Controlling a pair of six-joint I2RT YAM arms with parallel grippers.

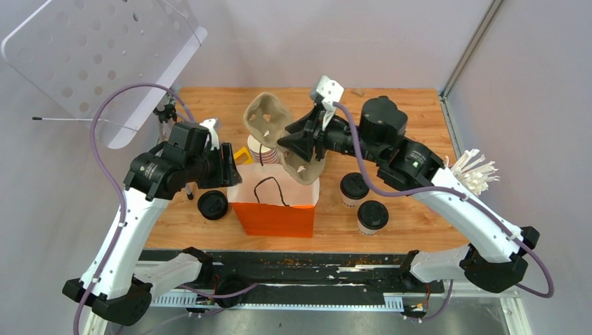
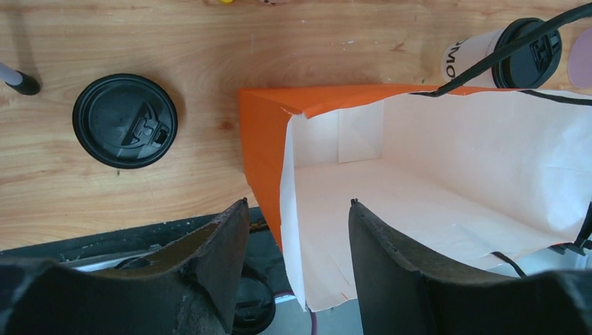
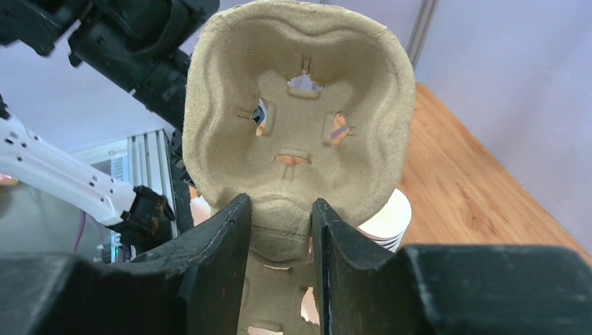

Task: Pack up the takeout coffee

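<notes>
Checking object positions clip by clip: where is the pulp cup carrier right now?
Top view, mid-table: the cup carrier stands raised on end, pinched by the right fingers, over the open mouth of the orange bag.

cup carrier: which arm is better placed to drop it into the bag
Right: the right fingers grip the cup carrier over the open bag; the left fingers are spread around the bag's rim, better for steadying it.

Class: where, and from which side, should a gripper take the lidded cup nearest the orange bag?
Best take the lidded cup by its paper wall under the lid, from the far side: it stands upright, orange bag left, second cup in front.
</notes>
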